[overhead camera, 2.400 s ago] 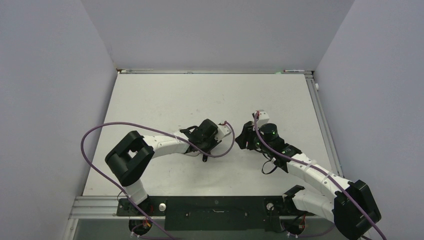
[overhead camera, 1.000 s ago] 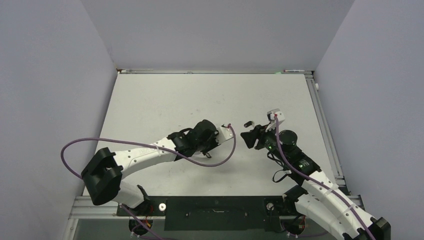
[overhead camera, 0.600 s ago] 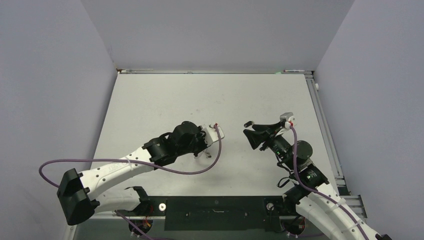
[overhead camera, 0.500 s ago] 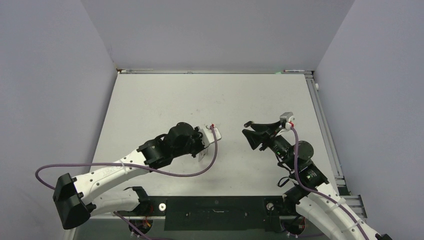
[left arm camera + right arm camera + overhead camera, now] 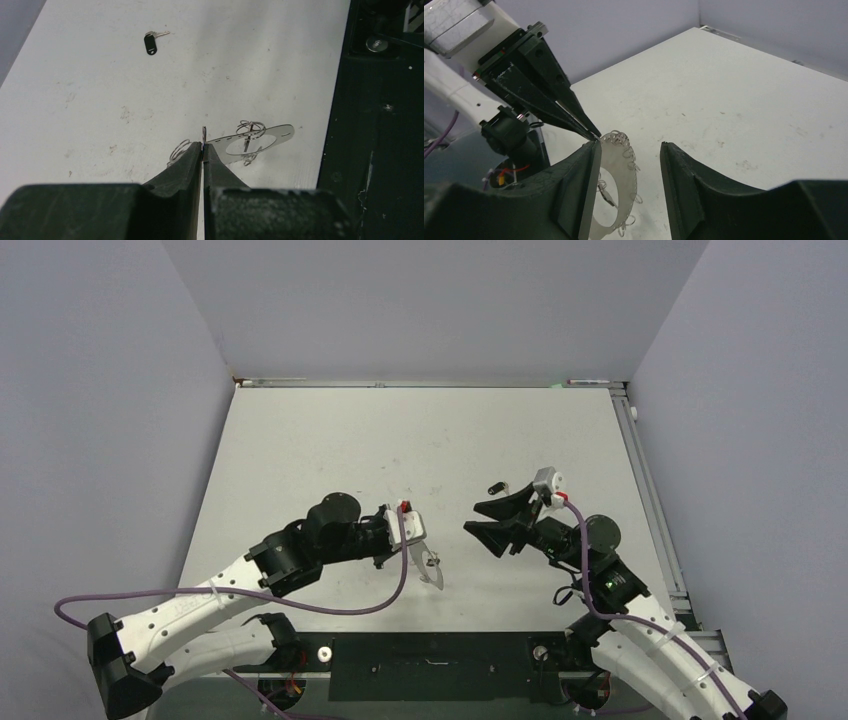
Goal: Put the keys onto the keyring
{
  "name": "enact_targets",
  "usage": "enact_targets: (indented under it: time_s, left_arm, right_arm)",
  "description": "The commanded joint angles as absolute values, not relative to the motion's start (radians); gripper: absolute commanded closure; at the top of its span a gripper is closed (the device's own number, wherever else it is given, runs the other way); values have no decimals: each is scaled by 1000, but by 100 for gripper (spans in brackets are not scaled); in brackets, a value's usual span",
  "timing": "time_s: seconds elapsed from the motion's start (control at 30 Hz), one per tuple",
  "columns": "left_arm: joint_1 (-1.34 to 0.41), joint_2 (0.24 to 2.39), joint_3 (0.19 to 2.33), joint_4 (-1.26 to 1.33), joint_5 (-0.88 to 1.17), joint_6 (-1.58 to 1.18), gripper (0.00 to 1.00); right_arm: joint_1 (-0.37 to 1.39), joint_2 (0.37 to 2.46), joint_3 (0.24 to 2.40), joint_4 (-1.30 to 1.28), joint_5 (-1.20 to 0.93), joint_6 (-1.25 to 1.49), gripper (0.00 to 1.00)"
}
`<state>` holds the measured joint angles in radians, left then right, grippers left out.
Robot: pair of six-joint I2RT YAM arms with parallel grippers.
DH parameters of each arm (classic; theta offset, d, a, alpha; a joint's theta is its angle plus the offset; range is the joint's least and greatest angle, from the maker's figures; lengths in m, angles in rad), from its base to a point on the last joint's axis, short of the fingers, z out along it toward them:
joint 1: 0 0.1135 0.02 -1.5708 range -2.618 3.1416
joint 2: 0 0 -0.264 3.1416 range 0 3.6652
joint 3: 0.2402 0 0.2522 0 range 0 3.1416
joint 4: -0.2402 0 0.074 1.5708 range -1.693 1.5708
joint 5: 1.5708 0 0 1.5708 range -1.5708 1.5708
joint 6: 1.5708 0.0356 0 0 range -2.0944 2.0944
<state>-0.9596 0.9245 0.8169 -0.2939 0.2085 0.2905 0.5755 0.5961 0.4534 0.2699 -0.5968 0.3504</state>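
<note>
Above the near middle of the table [image 5: 330, 440], pinching the keyring [image 5: 281, 134] by the very edge of its rim with the left gripper [image 5: 203, 148], fingers shut tight on the thin metal, and holding it clear of the surface. Facing it with the right gripper [image 5: 630, 146], spread wide and carrying nothing, tips still a few centimetres short of the hoop's small wire loops [image 5: 624, 142]. Leaving one of the keys [image 5: 497, 487] lying flat on the table, apart from the hoop and nearer the right gripper; not finding any other loose in these views. Probably running several risks from here: nudging the hoop with a right finger and swinging or slipping it out of so slight an edge grip; snagging a wire loop while closing in, and bending it or dragging the hoop askew; scraping the table when going down for so small and flat a key, and skidding it away rather than lifting it; misjudging the line-up between key head and loop, and dropping either.
</note>
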Motion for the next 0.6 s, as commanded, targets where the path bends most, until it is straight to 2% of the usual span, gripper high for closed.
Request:
enact_targets:
  time_s: [0.0,0.2,0.4,0.57]
  left_arm:
    - [-960,882,815,-212,314,277,100]
    - [-959,868,812,-210,366,276,100]
    - [-959,858,804,-203,395,276,100]
    - [-959,854,801,-198,408,275,100]
  right_arm:
    - [602,674,531,362,-774,319,54]
    - [715,743,618,259,-776,192,55]
    - [904,819,710,99,-635,11,59]
    - [966,849,722,61,-550,-43,60]
